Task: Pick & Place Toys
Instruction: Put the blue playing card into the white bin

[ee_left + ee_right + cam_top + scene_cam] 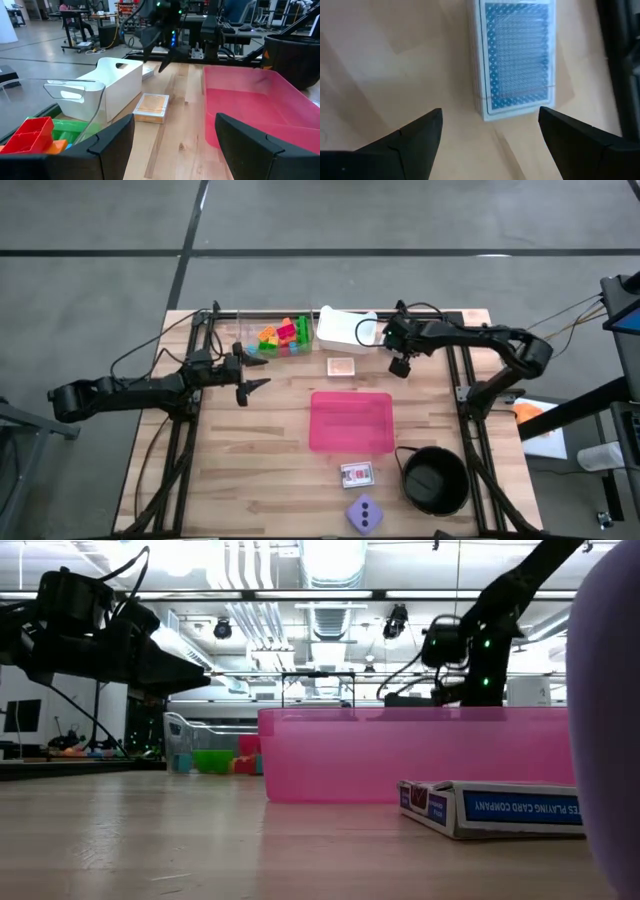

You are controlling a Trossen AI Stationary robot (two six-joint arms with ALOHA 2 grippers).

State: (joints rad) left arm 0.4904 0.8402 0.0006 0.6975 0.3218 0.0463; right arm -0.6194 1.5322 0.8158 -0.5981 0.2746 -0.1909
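progress: nothing placed yet | bricks (283,336) in clear box at far edge | die (365,513) at near edge | left gripper (252,375) open, empty | right gripper (400,367) open, empty

The table (250,470) is pale wood planks on a black frame, standing on a grey concrete floor (90,290) crossed by dark seams. Beyond it lies an open workshop hall with long ceiling lights (330,560), ducts and hanging lamps (397,620) overhead. Across the glossy floor stand workbenches (80,15) on black legs with gear on top, a person seated at one, and a blue chair (245,10) far off.
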